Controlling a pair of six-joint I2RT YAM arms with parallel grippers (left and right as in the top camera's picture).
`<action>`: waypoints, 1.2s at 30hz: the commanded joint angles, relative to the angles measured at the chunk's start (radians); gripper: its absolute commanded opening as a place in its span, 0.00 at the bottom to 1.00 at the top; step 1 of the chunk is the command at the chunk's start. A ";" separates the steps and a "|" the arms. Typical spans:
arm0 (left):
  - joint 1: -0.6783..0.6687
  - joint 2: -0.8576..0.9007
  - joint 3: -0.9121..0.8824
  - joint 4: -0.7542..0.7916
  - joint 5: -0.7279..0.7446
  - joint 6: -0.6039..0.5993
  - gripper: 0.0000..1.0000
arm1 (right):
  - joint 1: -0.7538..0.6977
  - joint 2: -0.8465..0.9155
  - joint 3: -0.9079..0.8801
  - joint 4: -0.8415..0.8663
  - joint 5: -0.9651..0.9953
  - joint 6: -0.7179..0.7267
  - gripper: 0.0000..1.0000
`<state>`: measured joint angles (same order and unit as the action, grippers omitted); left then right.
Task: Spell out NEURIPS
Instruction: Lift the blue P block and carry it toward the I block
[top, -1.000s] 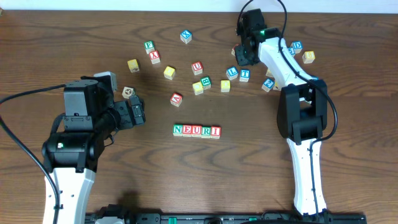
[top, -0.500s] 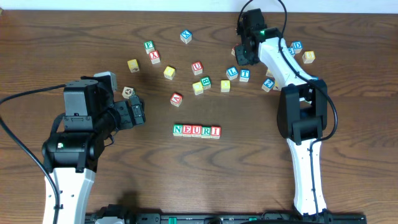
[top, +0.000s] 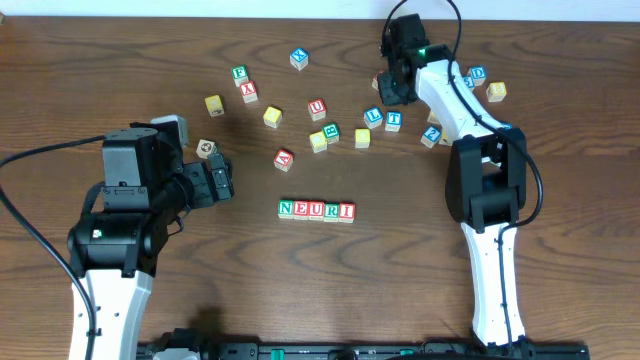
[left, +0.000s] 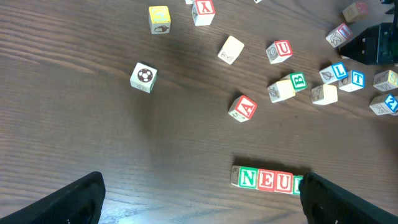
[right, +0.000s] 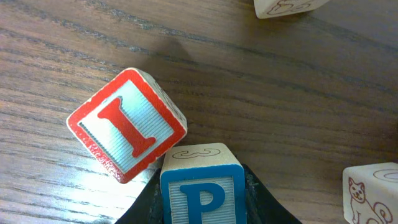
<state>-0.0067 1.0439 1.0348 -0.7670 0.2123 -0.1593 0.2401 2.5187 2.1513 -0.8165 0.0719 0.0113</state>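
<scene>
At the far right, the right claw (right: 204, 211) has just narrowed onto the blue P block (right: 200, 186), pinching its sides, so the next letter is in hand for the NEURI row (top: 316, 210) near centre; left claw (top: 218, 182) gapes wide, empty.

Bright, even light falls from above on the wooden tabletop (top: 300, 290), and the overhead view is sharp. Shadows beside the lettered row (top: 316, 210) are short and soft. In the left wrist view a pale glare lies left of that row. Up close, the P cube (right: 202, 193) looks crisp, the wood grain shiny.
</scene>
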 joint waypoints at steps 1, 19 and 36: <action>0.006 0.001 0.028 -0.003 0.012 0.009 0.98 | 0.003 -0.030 -0.005 -0.030 0.008 0.010 0.02; 0.006 0.001 0.028 -0.003 0.012 0.009 0.98 | 0.011 -0.311 -0.005 -0.297 -0.031 0.071 0.01; 0.006 0.001 0.028 -0.003 0.012 0.009 0.98 | 0.096 -0.698 -0.449 -0.159 0.026 0.138 0.01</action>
<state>-0.0067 1.0439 1.0348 -0.7681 0.2123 -0.1593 0.3176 1.9442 1.8301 -1.0149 0.0757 0.1051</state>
